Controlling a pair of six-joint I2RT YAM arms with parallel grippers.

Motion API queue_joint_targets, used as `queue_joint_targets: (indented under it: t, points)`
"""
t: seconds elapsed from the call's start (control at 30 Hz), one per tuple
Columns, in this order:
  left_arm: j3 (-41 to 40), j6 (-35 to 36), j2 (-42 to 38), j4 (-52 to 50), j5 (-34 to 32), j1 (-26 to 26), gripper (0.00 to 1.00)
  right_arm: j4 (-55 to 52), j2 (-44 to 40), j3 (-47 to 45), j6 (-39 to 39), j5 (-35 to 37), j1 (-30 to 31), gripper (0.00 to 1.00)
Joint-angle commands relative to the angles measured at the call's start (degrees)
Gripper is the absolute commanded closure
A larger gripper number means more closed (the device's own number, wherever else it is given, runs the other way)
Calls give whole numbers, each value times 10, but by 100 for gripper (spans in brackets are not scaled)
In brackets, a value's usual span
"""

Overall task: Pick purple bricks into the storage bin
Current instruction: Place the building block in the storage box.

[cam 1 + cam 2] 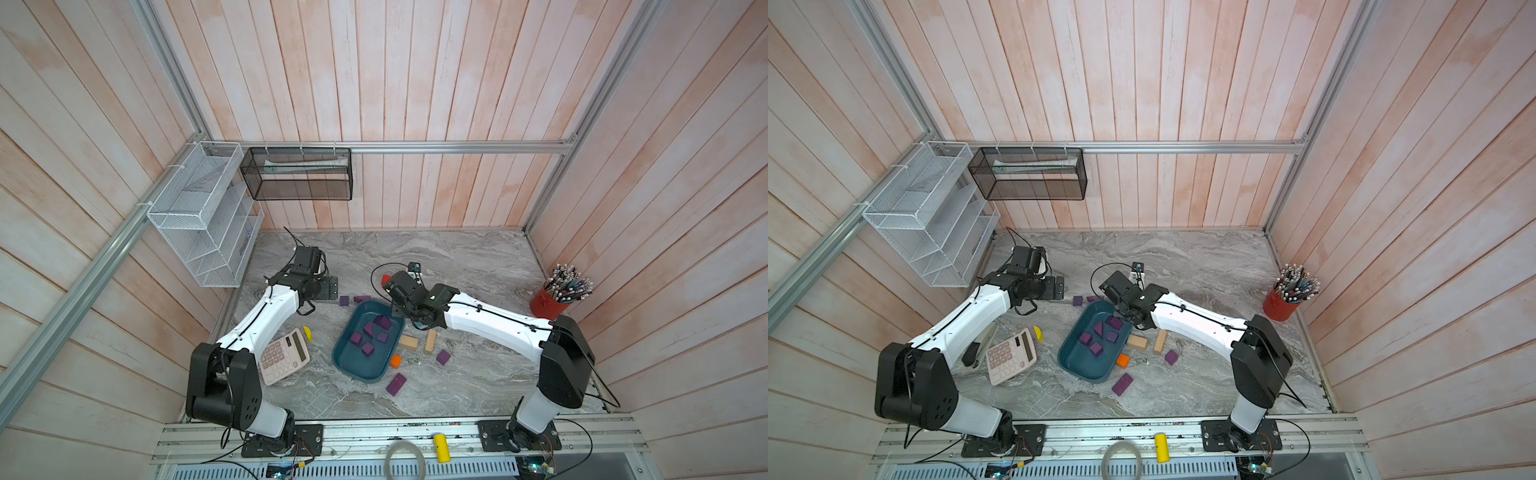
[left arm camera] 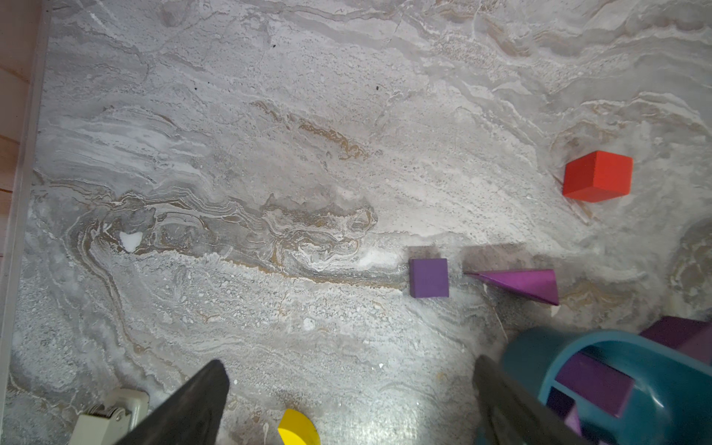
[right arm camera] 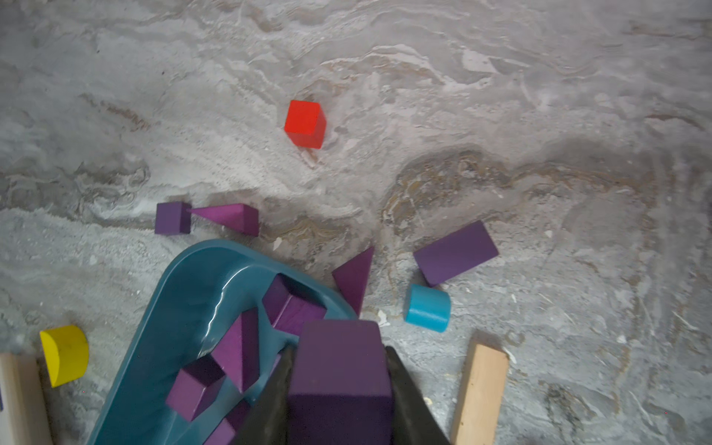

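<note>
Clamped between the right gripper's [image 3: 338, 352] narrowed fingers, one matte dark-purple brick [image 3: 339, 389] hangs by the rim of the shallow teal plastic storage bin [image 1: 348, 362], lower centre in both top views. Five purple bricks [image 1: 368, 349] lie inside; four more [image 1: 396, 384] show outside in a top view. Left gripper [image 2: 346, 370] gapes wide, empty.

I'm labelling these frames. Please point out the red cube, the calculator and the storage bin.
red cube [image 3: 305, 123], right wrist view, its middle.
calculator [image 1: 280, 361], a top view, its keypad.
storage bin [image 3: 183, 296], right wrist view, its bare inner wall.
</note>
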Motion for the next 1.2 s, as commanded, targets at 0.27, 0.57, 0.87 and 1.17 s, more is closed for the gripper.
queue_joint_targets:
  t: [0.27,0.57,0.87,1.17]
  points:
    - [11,-3,-7,-7,7,3,0,97,40,-7,-123,-102,13,73]
    - [11,-2,-10,-6,12,3,0,123,99,14,-153,-105,13,73]
    - [11,-2,-7,-6,21,3,0,155,132,21,-161,-87,13,73]
    - [11,-3,-8,-4,31,1,0,182,153,31,-171,-64,13,73]
